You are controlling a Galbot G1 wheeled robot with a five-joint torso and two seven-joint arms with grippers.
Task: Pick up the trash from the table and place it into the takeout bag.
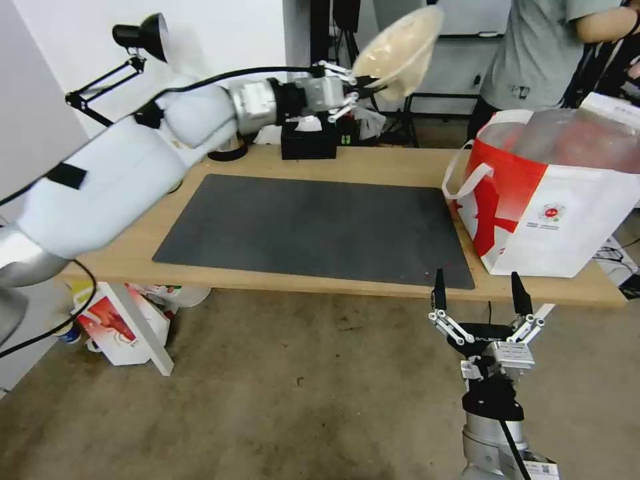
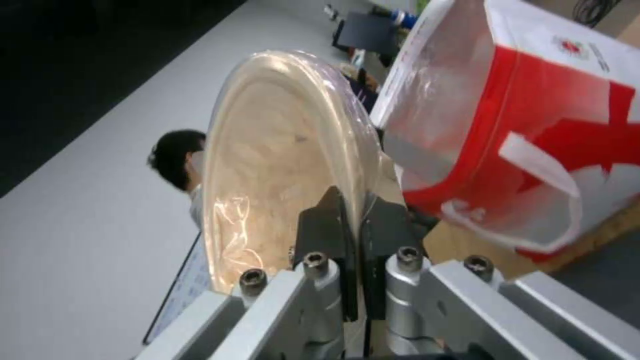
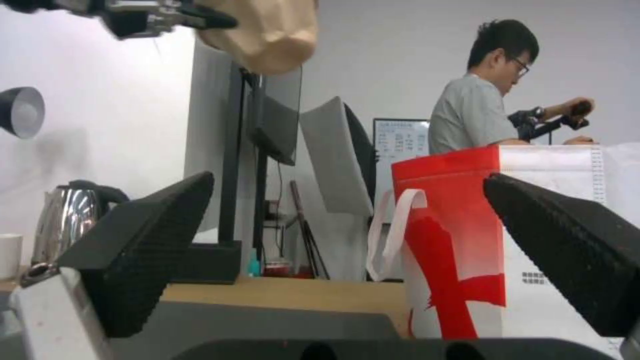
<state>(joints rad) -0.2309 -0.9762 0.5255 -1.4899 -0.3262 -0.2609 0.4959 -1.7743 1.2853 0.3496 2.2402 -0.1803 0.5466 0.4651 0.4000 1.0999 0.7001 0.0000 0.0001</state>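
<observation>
My left gripper (image 1: 365, 83) is shut on the rim of the shallow beige bowl (image 1: 400, 50), one piece of the trash, held tilted high above the back of the table (image 1: 373, 167). In the left wrist view both fingers (image 2: 333, 225) pinch the bowl (image 2: 280, 165) at its edge. The takeout bag (image 1: 553, 200), red and white with loop handles, stands open on the table's right end, to the right of and below the bowl. My right gripper (image 1: 479, 293) waits open in front of the table's near edge, empty. Its wrist view shows the bag (image 3: 493, 235) and the bowl (image 3: 267, 30) aloft.
A dark grey mat (image 1: 313, 227) covers the table's middle. A black box (image 1: 308, 140) and a desk lamp (image 1: 133, 40) stand at the back. A steel kettle (image 3: 73, 210) and a small white cup (image 3: 10, 255) sit at the left. A smaller red-and-white bag (image 1: 113, 320) lies under the table.
</observation>
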